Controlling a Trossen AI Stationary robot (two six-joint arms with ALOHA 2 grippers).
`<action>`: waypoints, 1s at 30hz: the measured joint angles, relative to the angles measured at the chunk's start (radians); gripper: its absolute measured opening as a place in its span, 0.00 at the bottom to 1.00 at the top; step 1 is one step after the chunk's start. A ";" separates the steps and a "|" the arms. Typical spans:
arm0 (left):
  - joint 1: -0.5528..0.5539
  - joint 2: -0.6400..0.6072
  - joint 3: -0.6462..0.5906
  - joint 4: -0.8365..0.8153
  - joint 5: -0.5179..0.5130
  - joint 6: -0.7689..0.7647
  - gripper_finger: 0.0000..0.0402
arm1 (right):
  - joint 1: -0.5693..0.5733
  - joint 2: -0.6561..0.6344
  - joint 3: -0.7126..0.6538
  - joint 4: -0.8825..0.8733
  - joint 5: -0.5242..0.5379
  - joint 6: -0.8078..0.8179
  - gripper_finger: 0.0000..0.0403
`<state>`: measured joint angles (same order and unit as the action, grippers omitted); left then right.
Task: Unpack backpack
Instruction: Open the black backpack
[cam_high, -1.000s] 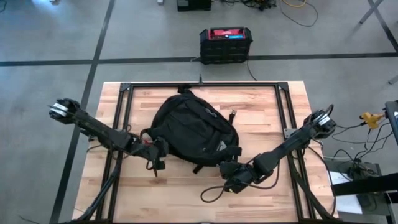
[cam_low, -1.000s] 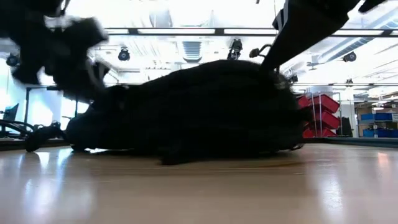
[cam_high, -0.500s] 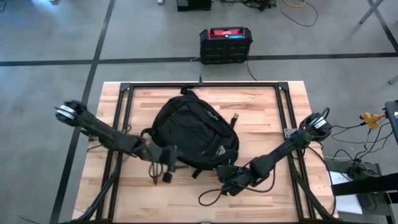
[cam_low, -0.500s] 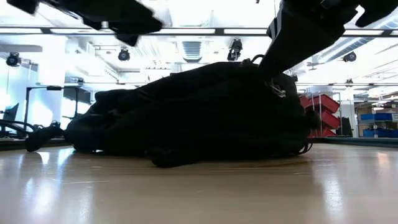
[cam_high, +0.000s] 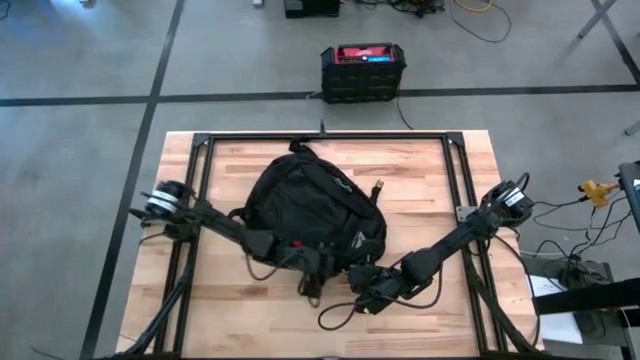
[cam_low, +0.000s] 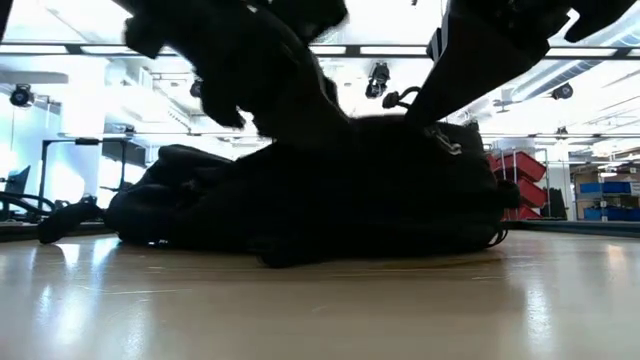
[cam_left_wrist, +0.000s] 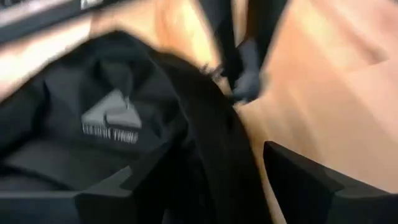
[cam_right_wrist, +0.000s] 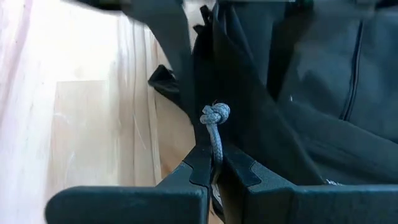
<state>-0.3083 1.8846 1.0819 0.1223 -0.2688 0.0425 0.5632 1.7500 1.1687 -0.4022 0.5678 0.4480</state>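
Grey zip cord (cam_right_wrist: 215, 127) pinched, right tool (cam_right_wrist: 211, 169); wrist-only

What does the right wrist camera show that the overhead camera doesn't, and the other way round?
Only the right wrist view shows the right tool shut on a grey knotted zip cord at the backpack's edge.

Only the high view shows the whole wooden table and the black box with a red top on the floor beyond it; it also shows the left tool, whose fingers it does not resolve, at the near edge of the backpack.

Both show the black backpack lying on the table, with the right tool at its near edge.
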 joint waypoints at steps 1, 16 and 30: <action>0.002 0.009 0.018 -0.035 0.001 -0.007 0.55 | 0.002 0.000 0.000 0.001 0.000 -0.004 0.00; -0.071 -0.170 -0.044 -0.266 -0.089 -0.038 0.01 | 0.047 -0.066 -0.001 -0.299 0.050 0.056 0.00; -0.220 -0.657 -0.562 0.216 -0.092 -0.099 0.00 | -0.032 -0.249 -0.200 -0.309 0.195 0.094 0.00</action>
<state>-0.5280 1.2277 0.5197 0.3383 -0.3612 -0.0564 0.5312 1.5013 0.9683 -0.7108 0.7628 0.5422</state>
